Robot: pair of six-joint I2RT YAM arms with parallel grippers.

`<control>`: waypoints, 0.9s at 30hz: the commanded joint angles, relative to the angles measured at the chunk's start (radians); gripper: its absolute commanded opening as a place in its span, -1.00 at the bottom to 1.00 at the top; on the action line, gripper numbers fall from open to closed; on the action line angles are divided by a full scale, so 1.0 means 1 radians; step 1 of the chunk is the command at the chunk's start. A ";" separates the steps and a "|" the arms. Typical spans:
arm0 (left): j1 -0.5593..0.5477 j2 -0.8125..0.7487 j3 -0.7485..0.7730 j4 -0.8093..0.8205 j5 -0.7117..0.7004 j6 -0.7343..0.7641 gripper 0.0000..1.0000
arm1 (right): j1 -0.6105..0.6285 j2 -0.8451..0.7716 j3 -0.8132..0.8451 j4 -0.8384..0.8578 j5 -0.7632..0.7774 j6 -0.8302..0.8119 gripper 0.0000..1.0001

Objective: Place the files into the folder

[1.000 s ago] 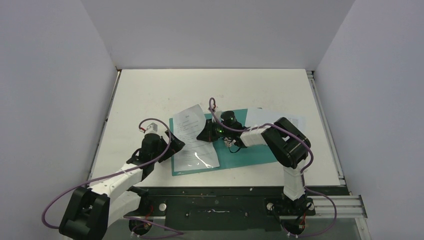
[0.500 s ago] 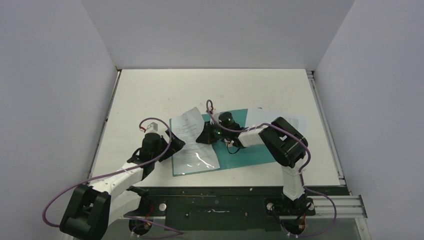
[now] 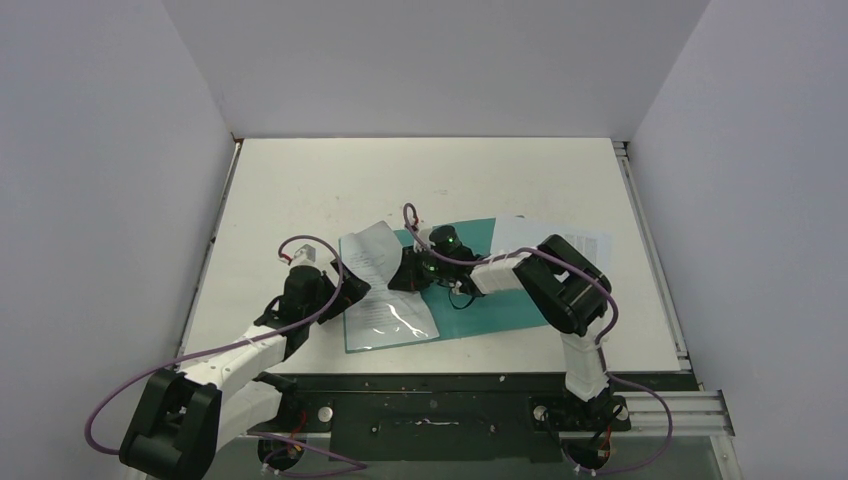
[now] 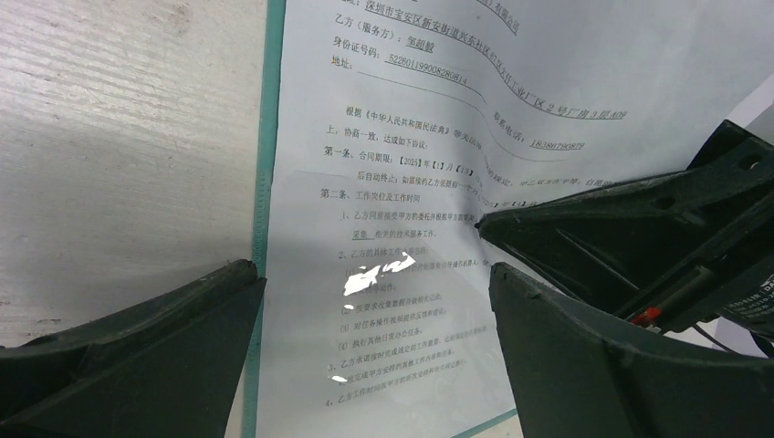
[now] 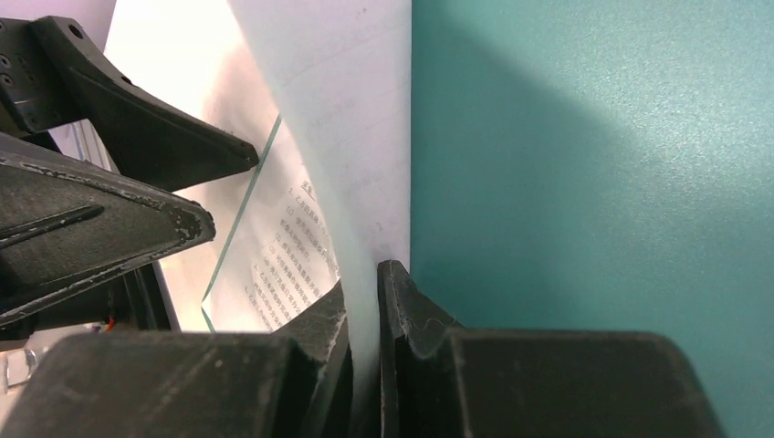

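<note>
Right gripper (image 5: pixel 365 283): fingers pressed together, pinching the right-hand edge of the printed sheet (image 5: pixel 360 164). In the right wrist view the paper runs straight up out of the pinch. The teal folder (image 5: pixel 593 182) lies flat just beside it.

Left gripper (image 4: pixel 372 274): spread wide, nothing in it. It sits low over the sheet's left side. One finger (image 4: pixel 137 365) is over the bare table (image 4: pixel 119 137), just outside the folder's left edge. The other is over the print. Can't tell whether either finger touches down. The right gripper's tip shows across from it, on the sheet's opposite edge.

Sheet from above: near half lies flat on the left part of the folder. Far half curls up off it, lifted where I'm pinching. Black Chinese text in numbered lines. A shiny clear layer (image 4: pixel 402 319) covers its lower part, with glare spots. What that layer is, I can't tell.

Folder lies flat on the table, about mid-width, close to the near edge. A second sheet (image 3: pixel 592 243) sits at its far right corner, partly hidden behind my right arm (image 3: pixel 560 285).
</note>
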 commanded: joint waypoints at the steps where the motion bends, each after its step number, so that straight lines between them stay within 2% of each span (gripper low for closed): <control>1: 0.002 0.008 -0.018 -0.064 0.001 0.006 0.94 | 0.023 0.008 0.022 -0.021 0.032 -0.033 -0.89; 4: 0.002 0.008 -0.019 -0.062 0.001 0.005 0.95 | 0.024 0.002 0.010 -0.019 0.053 -0.027 -0.89; 6: 0.003 0.006 -0.018 -0.065 0.000 0.006 0.95 | 0.024 -0.006 0.004 -0.022 0.072 -0.024 -0.80; 9: 0.003 -0.007 -0.016 -0.076 -0.002 0.005 0.95 | 0.025 -0.028 0.002 -0.043 0.119 -0.028 -0.57; 11: 0.003 -0.021 -0.015 -0.088 -0.002 0.005 0.95 | 0.023 -0.048 0.007 -0.075 0.166 -0.037 -0.32; 15: 0.003 -0.052 -0.014 -0.110 -0.031 0.006 0.95 | 0.012 -0.094 0.005 -0.110 0.244 -0.044 -0.08; 23: 0.005 -0.121 -0.001 -0.189 -0.050 0.010 0.94 | -0.006 -0.210 -0.006 -0.210 0.415 -0.086 0.25; 27: 0.003 -0.148 0.021 -0.218 -0.050 0.016 0.94 | -0.009 -0.292 -0.025 -0.282 0.515 -0.116 0.33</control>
